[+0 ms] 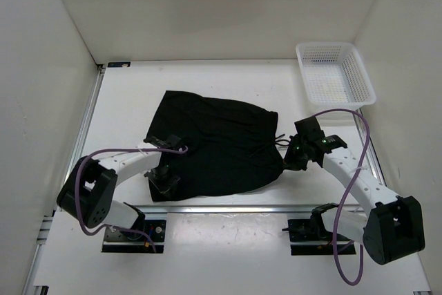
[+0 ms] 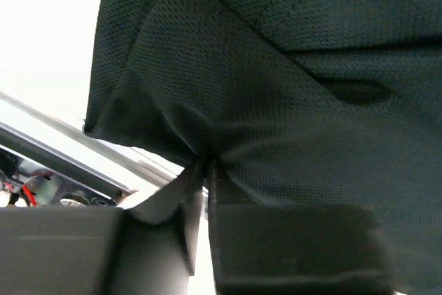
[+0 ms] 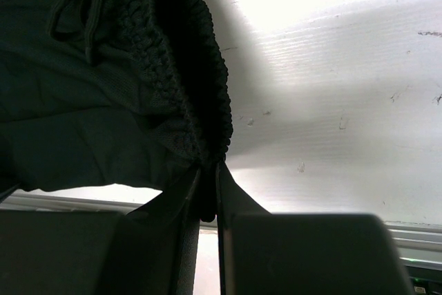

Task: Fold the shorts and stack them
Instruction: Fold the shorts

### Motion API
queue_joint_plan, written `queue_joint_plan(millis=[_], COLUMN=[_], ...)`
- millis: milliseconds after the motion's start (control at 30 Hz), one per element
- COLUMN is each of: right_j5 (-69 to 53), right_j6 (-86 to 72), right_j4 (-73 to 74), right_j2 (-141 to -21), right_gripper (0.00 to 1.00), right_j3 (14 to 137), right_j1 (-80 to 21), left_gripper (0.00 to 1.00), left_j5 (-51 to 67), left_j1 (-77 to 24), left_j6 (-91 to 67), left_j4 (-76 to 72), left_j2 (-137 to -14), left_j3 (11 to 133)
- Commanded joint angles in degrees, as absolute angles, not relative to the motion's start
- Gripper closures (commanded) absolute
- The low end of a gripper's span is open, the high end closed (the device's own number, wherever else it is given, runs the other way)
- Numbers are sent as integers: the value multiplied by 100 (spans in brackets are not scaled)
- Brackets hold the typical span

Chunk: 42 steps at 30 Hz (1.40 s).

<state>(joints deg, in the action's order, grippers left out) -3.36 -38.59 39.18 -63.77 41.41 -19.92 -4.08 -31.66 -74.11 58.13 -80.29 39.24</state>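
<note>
The black shorts [image 1: 217,143] lie spread on the white table in the top view, with the gathered waistband and thin drawstring [image 1: 275,141] at the right. My left gripper [image 1: 166,179] is shut on the near left corner of the shorts; in the left wrist view the fabric [image 2: 276,88] is pinched between the jaws [image 2: 206,167]. My right gripper [image 1: 293,159] is shut on the near right corner at the waistband; in the right wrist view the ribbed waistband [image 3: 179,74] is pinched between the jaws [image 3: 209,170], drawstring [image 3: 93,5] above.
A white plastic mesh basket [image 1: 335,72] stands at the back right corner. White walls enclose the table on the left, back and right. A metal rail [image 1: 228,206] runs along the near edge, with both arm bases in front of it.
</note>
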Motion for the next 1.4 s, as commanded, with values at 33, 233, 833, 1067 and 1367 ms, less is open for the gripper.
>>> queue_joint_plan(millis=[33,233,833,1067,1367], right_j5=[-352,-352,87,-8,-290], right_j6=[-3858,-3858,-3911,-4017,-4069], right_j4=[4008,4008,4368,4552,4903], right_j2=[-6240,-6188,-5809,-6398,-7347], right_gripper=[87,87,98,100,100], right_j3=[4113,4113,4701,5307,6476], right_j1=[-1969,-1969,-1969,-1969,-1969], left_gripper=[89,89,89,89,89], left_j5=[-879,-879,-1749,-2223,-2057], left_j1=[-3190,-3190,-2911,-2094,-1231], left_j6=[-7559,-7559,-7138,-6329,-5353], left_j4=[5792,5845,7629,7682,7375], left_j2=[-8209,-8043,-7126,-8364,-9825], left_j3=[4131,4140,6801,8925,10642])
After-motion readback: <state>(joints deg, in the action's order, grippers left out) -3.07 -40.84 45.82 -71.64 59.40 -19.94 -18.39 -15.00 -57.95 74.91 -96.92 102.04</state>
